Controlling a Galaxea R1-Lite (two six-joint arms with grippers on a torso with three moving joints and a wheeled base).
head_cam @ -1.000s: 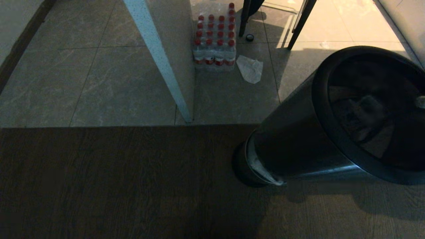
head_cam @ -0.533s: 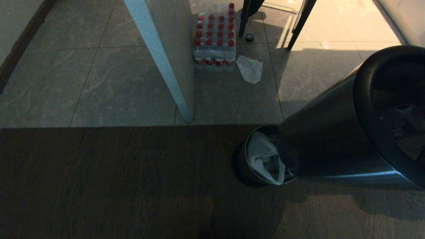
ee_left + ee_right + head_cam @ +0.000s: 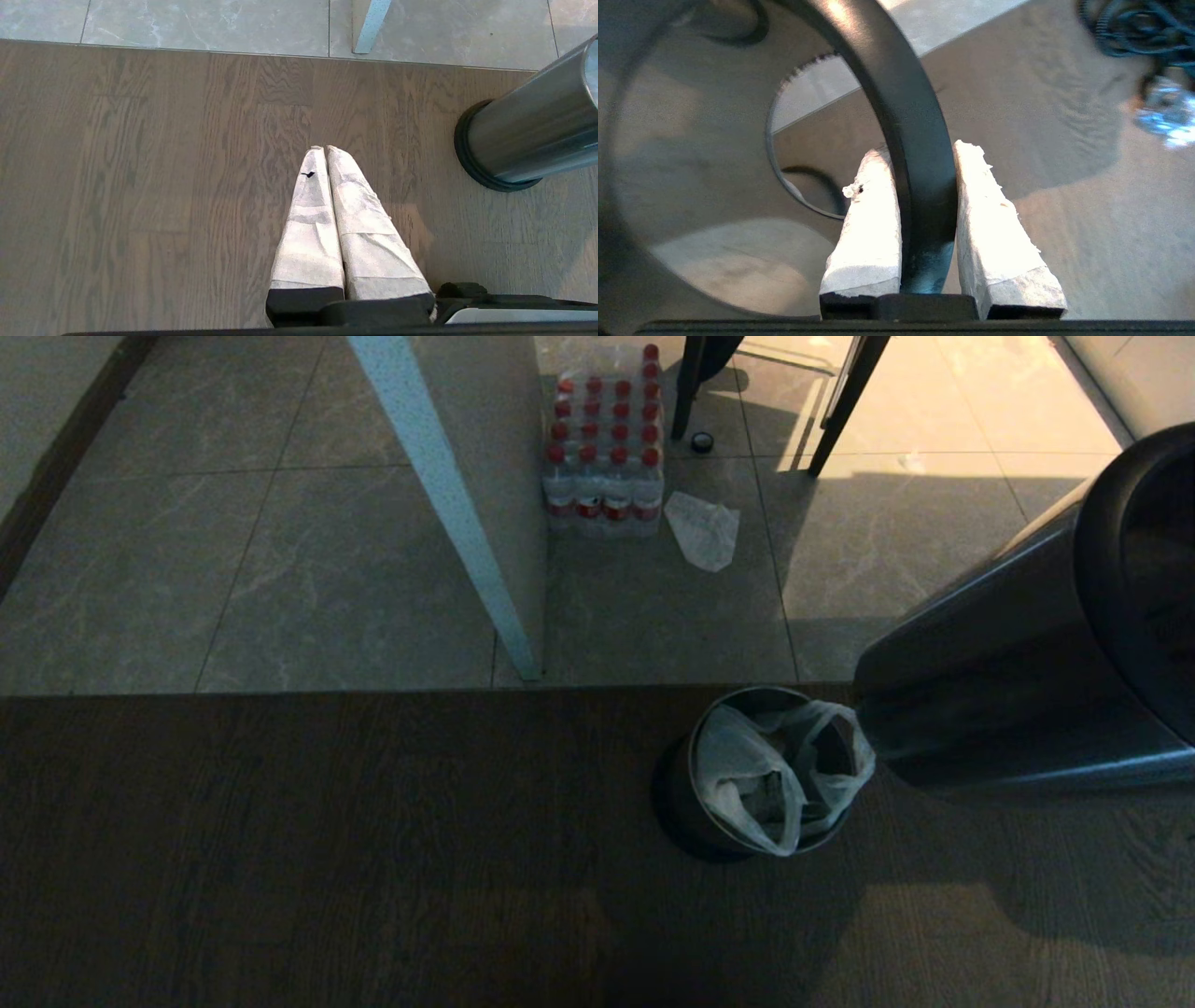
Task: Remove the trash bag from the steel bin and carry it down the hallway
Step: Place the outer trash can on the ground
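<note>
One right gripper (image 3: 922, 149) pinches the steel shell's (image 3: 980, 691) black rim (image 3: 906, 93). The trash bag (image 3: 747, 775) sits low, left of the shell. The left gripper (image 3: 324, 149) is pressed together.

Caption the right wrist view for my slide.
Right gripper shut on the black rim of the steel bin, held above the wooden floor.

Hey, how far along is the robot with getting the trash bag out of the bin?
Done: the right gripper is clamped on the black rim of the bin's steel shell and holds it raised to one side, exposing the trash bag. In hand: only the shell. Left: the bag sits ungrabbed in the inner bucket on the wood floor, so pulling it out and carrying it remain. The left gripper is shut and idle.
</note>
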